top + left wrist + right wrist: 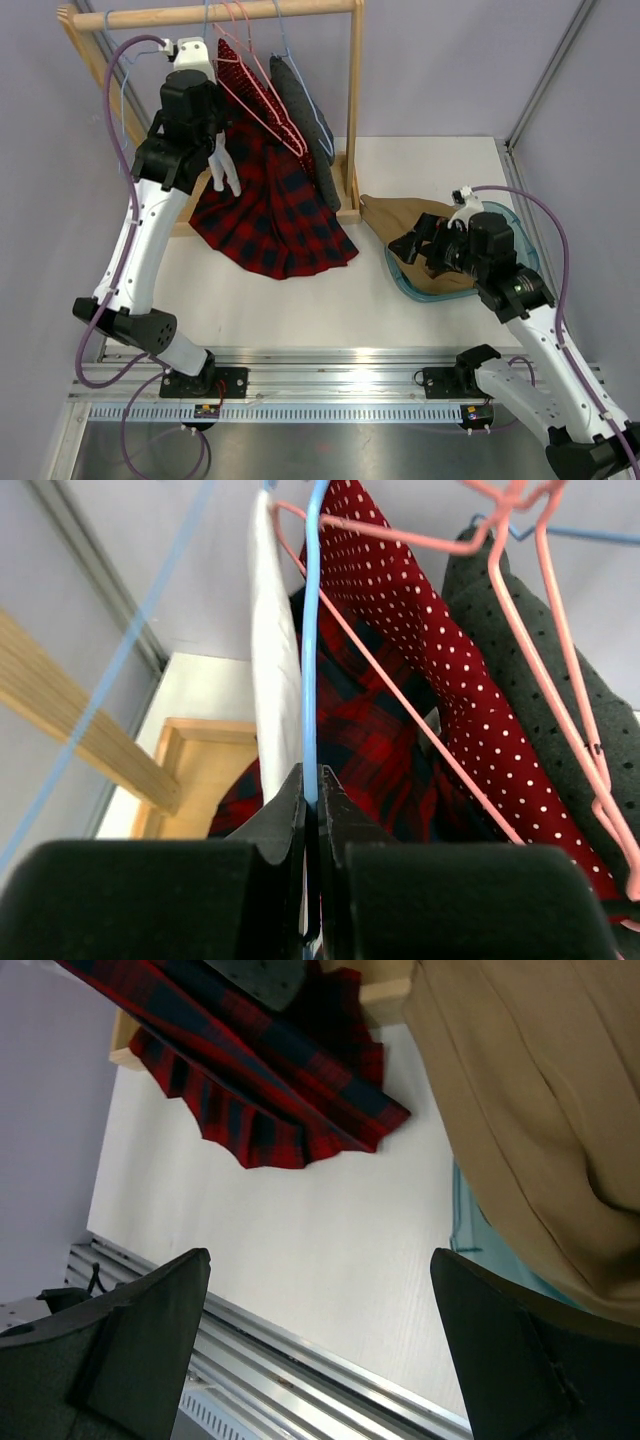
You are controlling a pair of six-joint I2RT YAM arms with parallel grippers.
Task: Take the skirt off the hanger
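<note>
Blue wire hanger [310, 630] pinched in the left gripper [311, 780], closed narrow on it, probably to steady it. Just beyond and below that grip: the red plaid skirt [270, 215], hanging off the rack [352, 120], hem on the table [300, 300]. Off right, the right gripper [330, 1345] spread wide beside tan cloth [400, 215] in a teal basin [520, 235], holding nothing, seemingly free to pull. No legible writing.

One plaid skirt [270, 215], one red dotted garment [262, 95], one grey dotted garment [318, 160], one tan cloth [400, 215], one rack [352, 100].
</note>
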